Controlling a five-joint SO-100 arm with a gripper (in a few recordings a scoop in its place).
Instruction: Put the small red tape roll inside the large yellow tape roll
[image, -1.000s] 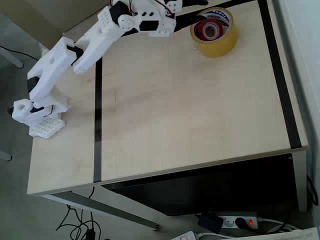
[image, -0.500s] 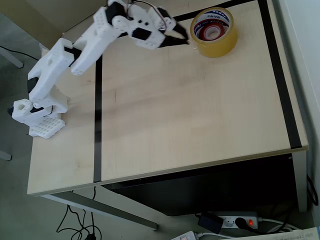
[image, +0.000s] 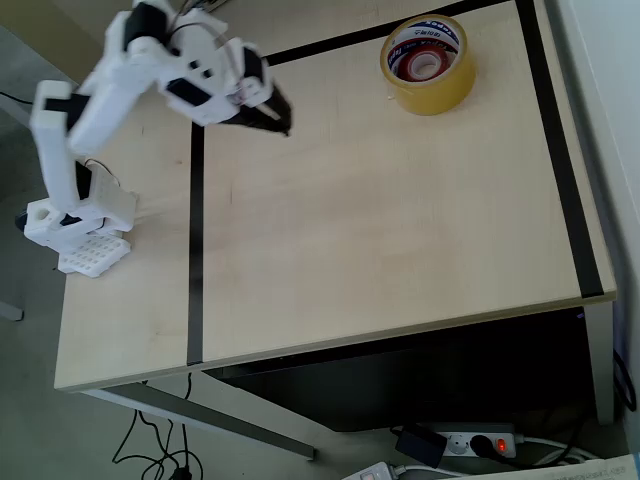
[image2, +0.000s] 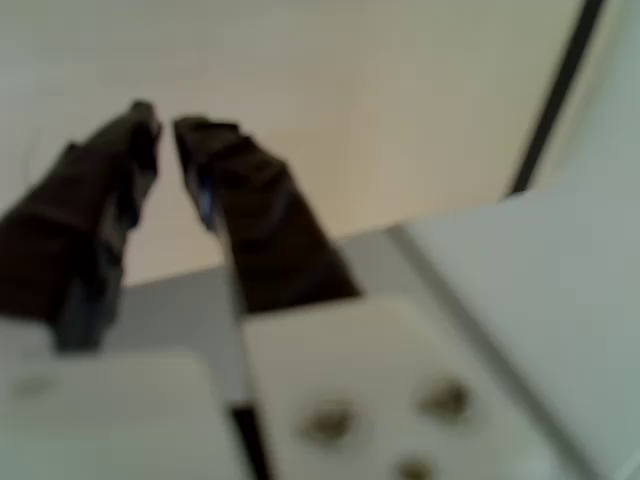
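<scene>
1. One light wooden table (image: 380, 230) fills the overhead view, crossed by black tape lines (image: 195, 240) that run down its left side, across the top and down the right side; nothing about it differs from the earlier frames.
2. The white arm (image: 120, 80) has moved the most: a second ago it stretched across the top of the table with its tip at the yellow roll, half a second ago it had drawn back just short of that roll, and now it is folded up over the upper-left part of the table, well apart from both rolls.
3. The large yellow tape roll (image: 445, 85) lies flat near the top right of the table, between the two vertical black lines, in the same spot as before.
4. The small red tape roll (image: 421, 63) lies inside the yellow roll's white core, its hole facing up, as it did in both earlier frames.
5. The gripper (image: 278, 117) hangs over bare wood just right of the left black line. In the wrist view its two dark fingers (image2: 250, 200) nearly meet at the tips (image2: 165, 120) with only a thin slit between them and nothing held, so it is practically closed and empty.
</scene>
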